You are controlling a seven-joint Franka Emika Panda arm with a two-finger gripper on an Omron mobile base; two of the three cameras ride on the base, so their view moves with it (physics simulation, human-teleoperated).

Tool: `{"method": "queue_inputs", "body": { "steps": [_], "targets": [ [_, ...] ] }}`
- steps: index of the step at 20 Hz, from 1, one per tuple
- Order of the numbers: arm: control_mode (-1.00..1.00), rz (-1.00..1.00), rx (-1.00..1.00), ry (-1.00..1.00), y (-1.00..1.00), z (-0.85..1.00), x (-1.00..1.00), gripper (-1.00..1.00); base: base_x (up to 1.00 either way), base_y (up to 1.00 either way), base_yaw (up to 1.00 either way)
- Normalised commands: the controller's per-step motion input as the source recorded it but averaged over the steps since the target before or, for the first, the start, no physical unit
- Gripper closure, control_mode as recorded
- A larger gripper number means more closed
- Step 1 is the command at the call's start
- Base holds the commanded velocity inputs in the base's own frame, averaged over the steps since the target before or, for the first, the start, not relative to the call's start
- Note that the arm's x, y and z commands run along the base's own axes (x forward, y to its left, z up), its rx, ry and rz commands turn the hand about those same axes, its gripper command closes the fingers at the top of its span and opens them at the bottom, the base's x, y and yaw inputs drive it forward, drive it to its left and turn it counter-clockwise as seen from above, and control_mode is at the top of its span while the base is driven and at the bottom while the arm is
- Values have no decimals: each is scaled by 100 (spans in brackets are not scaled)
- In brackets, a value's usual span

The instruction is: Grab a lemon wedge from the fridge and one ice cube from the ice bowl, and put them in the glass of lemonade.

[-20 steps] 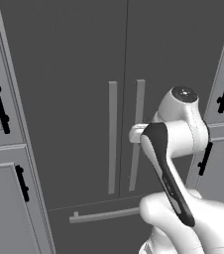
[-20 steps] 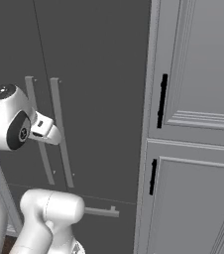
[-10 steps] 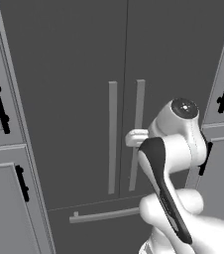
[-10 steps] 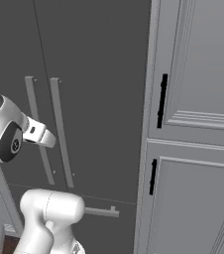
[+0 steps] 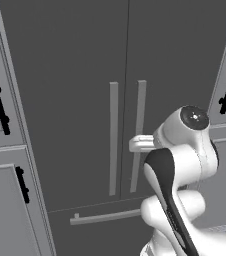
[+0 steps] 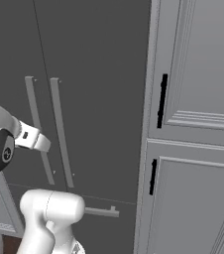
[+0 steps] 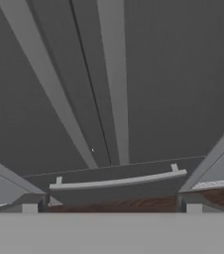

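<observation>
Claw (image 5: 134,144) has been drawn lower beside the right-hand handle (image 5: 137,135) of the fridge (image 5: 75,75); whether its fingers are parted cannot be told. Doors remain closed, so retrieval of the wedge is judged not begun.

The arm (image 5: 185,165) is glossy white, built of fat rounded segments. A dark grey round cap (image 5: 194,117) tops the joint behind the hand, and a black curved band (image 5: 166,195) runs down the link below it (a similar dark disc (image 6: 0,153) shows on the other side). The wrist block (image 6: 30,140) is white and boxy.
</observation>
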Motion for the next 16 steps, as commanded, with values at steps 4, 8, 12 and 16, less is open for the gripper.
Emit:
{"method": "queue_inputs", "body": {
  "steps": [4,8,12,16],
  "targets": [
    [-100,0,0,-6,0,0,-17,-100,0,0,0],
    [-100,0,0,-7,0,0,0,-100,0,0,0],
    [-100,0,2,-8,-16,0,-52,-100,0,0,0],
    [-100,0,1,-9,-10,0,-48,-100,0,0,0]
  ]
}}
